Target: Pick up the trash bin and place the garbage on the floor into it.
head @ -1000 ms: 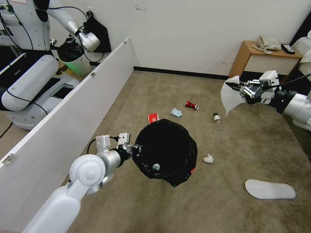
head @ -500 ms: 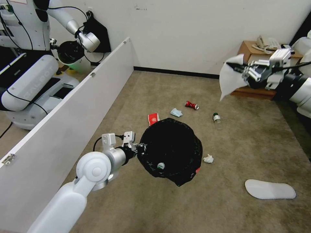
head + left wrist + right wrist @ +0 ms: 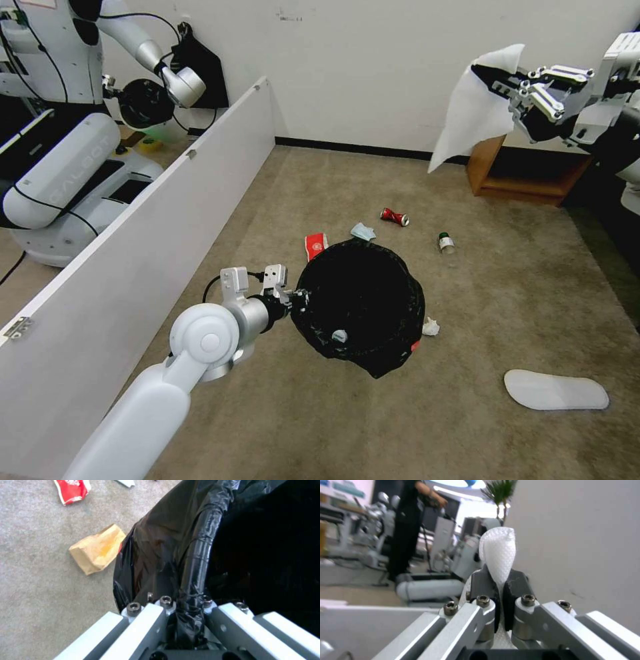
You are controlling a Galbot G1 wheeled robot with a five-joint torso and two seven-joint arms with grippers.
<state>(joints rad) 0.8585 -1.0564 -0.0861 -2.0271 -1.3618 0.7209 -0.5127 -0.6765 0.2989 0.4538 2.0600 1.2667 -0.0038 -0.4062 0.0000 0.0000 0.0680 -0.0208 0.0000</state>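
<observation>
The left gripper (image 3: 299,298) clamps the glossy, crinkled black bag rim of the trash bin (image 3: 363,303), holding it above the carpet (image 3: 507,300). The left wrist view reveals a brown cardboard piece (image 3: 96,548). Raised high, the right gripper (image 3: 497,79) pinches a white textured slipper (image 3: 470,107), probably.

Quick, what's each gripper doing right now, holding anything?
Left gripper: shut on the rim of the trash bin, held above the carpet.
Right gripper: shut on a white slipper, raised high.
</observation>
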